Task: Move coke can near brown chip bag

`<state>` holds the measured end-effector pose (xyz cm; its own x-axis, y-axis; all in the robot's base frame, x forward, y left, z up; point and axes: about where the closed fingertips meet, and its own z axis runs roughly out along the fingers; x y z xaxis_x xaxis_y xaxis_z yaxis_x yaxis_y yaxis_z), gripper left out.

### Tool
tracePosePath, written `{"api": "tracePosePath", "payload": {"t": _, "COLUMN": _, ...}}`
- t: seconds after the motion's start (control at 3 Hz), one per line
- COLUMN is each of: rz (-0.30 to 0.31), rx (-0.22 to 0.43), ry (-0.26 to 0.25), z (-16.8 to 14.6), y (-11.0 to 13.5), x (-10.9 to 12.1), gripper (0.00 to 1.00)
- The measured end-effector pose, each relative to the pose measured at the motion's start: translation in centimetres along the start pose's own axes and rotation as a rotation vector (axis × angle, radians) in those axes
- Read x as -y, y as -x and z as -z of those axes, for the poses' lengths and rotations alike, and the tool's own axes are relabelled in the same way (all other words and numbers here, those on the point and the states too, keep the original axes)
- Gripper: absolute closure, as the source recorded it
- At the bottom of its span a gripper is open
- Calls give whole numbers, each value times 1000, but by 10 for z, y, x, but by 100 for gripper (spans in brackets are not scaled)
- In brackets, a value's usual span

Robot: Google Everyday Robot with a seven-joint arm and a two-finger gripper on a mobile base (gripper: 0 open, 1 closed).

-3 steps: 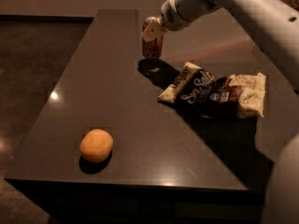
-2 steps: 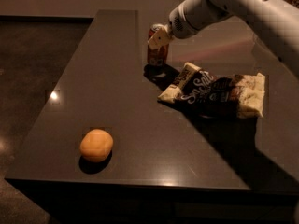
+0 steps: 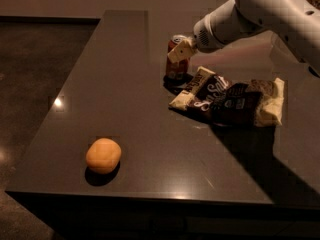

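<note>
The coke can (image 3: 175,68) stands upright on the dark table (image 3: 115,94), right beside the left end of the brown chip bag (image 3: 230,98), almost touching it. The bag lies flat, dark brown with cream ends and white lettering. My gripper (image 3: 178,51) reaches in from the upper right on the white arm (image 3: 260,9) and is opening around the can's upper part. One cream finger (image 3: 181,50) shows across the can's front; the other finger is hidden behind the can.
An orange (image 3: 103,155) lies near the table's front left corner. The table's front edge (image 3: 140,196) and left edge drop to a dark floor. The arm's shadow falls across the right side of the table.
The gripper has carried the can forward and to the right, and lower, from the far part of the table to the bag's left end. The bag and the orange have not moved.
</note>
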<state>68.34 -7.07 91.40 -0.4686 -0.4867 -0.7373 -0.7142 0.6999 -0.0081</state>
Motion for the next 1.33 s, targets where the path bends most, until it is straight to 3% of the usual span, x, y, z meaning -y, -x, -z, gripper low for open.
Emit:
{"api": "tracePosePath", "payload": {"t": 1.0, "rz": 21, "rx": -1, "ry": -5, "z": 1, "y": -5, "x": -3, "gripper": 4}}
{"api": "tracePosePath", "payload": {"t": 1.33, "rz": 22, "rx": -2, "ry": -3, "z": 0, "y": -5, "x": -4, "gripper": 0}}
